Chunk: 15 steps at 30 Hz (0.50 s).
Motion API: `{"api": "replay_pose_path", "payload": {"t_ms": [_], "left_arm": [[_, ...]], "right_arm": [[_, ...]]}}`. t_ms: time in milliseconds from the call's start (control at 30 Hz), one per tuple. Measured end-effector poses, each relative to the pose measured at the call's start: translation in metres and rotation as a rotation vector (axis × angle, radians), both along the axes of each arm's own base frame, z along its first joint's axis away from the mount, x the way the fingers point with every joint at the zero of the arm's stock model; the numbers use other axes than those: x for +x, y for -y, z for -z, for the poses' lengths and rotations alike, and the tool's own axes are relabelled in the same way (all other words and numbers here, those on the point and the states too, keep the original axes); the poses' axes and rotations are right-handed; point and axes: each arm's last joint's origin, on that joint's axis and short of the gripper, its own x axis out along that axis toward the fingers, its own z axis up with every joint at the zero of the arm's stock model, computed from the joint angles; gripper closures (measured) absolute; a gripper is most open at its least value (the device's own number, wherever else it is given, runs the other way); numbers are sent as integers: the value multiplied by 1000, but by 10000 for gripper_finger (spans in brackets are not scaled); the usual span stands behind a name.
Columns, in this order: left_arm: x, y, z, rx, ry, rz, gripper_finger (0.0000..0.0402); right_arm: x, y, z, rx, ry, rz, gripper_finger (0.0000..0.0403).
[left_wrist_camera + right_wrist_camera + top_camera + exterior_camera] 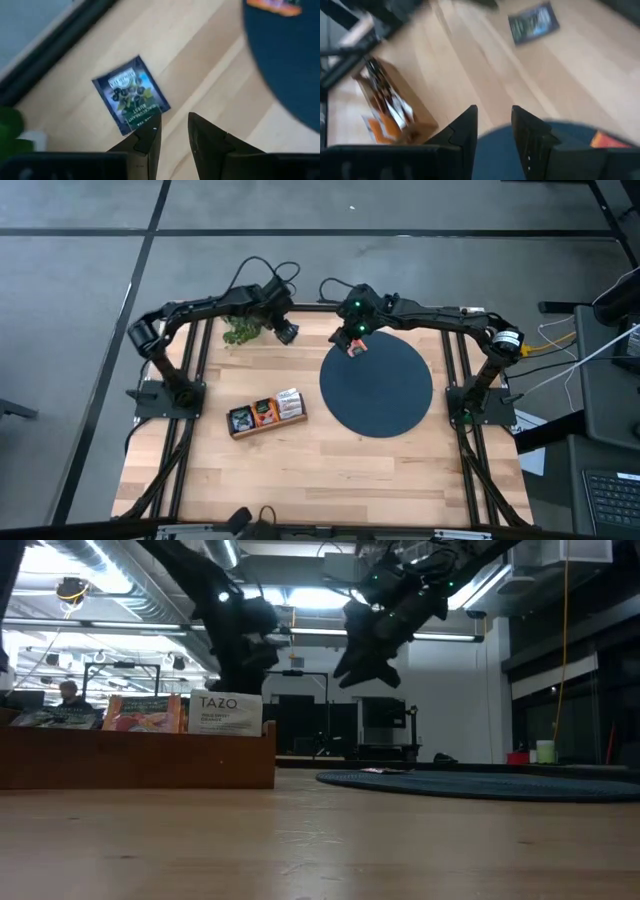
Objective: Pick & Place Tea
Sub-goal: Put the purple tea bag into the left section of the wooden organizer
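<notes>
An orange sachet (357,347) lies flat on the far left part of the dark disc (385,395); it also shows in the right wrist view (611,140). A dark blue sachet (131,94) lies flat on the wood left of the disc, and shows in the right wrist view (534,22). My right gripper (355,332) hangs above the disc's far left edge, slightly open and empty (495,131). My left gripper (287,332) hangs above the wood by the blue sachet, slightly open and empty (174,134). More sachets stand in the wooden tray (265,413).
A green plant (240,330) stands at the far left, close to my left gripper. The wooden tray (140,755) with upright sachets sits left of the disc (480,783). Bare wood stretches along the table's near side. A person (68,693) shows in the room beyond.
</notes>
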Motion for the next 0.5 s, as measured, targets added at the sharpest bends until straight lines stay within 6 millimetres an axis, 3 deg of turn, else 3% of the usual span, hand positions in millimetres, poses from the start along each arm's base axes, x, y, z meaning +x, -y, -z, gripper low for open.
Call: {"api": "replay_pose_path", "payload": {"t_ms": [233,367,500], "left_arm": [[7,-10,34,-56,-81,-3,350],[6,-16,41,0,-134,2,394],[4,-24,48,22,-165,-18,399]], "right_arm": [[8,4,-10,-38,121,19,281],[8,5,-10,-26,133,37,281],[8,6,-10,-25,133,38,281]]}}
